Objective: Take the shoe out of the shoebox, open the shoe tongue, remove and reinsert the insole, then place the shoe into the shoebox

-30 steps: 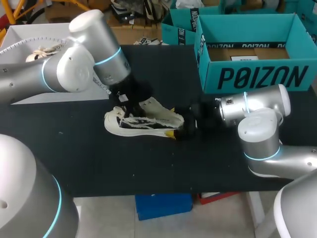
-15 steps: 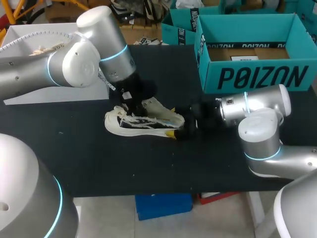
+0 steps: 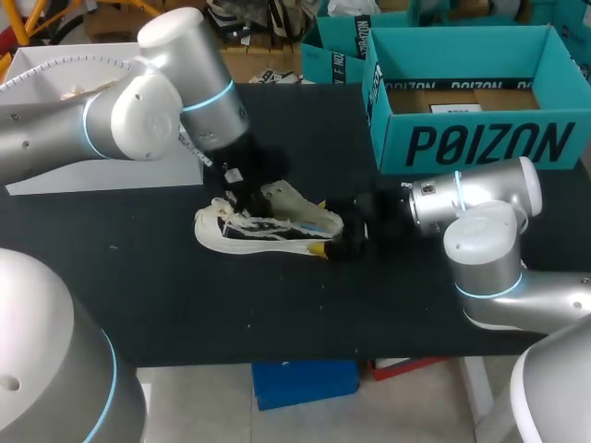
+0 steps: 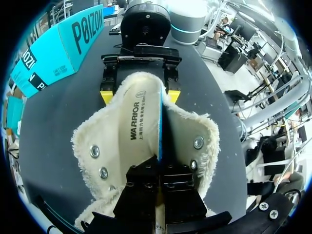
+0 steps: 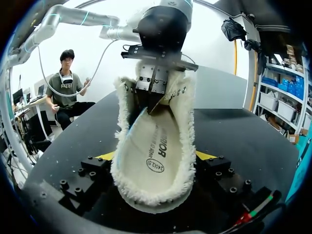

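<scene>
Your black table (image 3: pixel 185 305) carries the open teal shoebox (image 3: pixel 480 138) at its far right corner. The shoe (image 3: pixel 268 231) is out of the shoebox. It rests on its sole in front of the shoebox and off toward the table's middle, well apart from it, with the heel turned toward the shoebox side.

Your right gripper (image 5: pixel 155 156) reaches in along the table on the near side of the shoebox. It clamps the shoe's heel, one yellow tip pressed against each side.

Your left gripper (image 4: pixel 161 168) hangs over the shoe's fleece-lined mouth, on the side away from the shoebox. Its black fingers are pinched together on the insole (image 4: pixel 141 126). The insole's blue edge is lifted up to them, and the rest of it lies inside the shoe.

A white tray (image 3: pixel 55 175) sits at the end of the table opposite the shoebox.
</scene>
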Controlling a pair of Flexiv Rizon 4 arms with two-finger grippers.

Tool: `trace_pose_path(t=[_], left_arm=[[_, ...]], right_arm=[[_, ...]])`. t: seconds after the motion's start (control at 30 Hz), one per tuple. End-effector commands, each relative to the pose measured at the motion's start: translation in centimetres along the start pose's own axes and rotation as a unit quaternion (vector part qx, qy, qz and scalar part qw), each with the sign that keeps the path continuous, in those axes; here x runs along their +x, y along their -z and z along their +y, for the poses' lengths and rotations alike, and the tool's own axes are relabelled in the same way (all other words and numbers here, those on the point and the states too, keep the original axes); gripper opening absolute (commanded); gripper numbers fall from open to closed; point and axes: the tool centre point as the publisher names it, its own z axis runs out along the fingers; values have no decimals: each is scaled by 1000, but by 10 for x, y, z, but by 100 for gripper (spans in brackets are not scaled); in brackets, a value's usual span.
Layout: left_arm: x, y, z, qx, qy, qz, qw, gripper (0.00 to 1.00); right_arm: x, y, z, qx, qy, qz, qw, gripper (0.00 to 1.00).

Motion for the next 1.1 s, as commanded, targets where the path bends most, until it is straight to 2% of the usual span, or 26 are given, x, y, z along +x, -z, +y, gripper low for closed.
trace_pose_path(t=[0.03, 0.2, 0.47, 0.8, 1.1], left_arm=[[2, 1, 8, 7, 4, -4, 1000, 0], [-2, 3, 13, 20, 9, 0, 1000, 0], [1, 5, 7, 30, -1, -2, 1000, 0], [4, 5, -7, 31, -16, -2, 999, 0], [1, -4, -21, 23, -25, 7, 999, 0]], right_arm=[[0, -3, -2, 0, 0, 0, 1000, 0], [0, -3, -2, 0, 0, 0, 1000, 0], [0, -3, -2, 0, 0, 0, 1000, 0], [0, -3, -2, 0, 0, 0, 1000, 0], [0, -3, -2, 0, 0, 0, 1000, 0]])
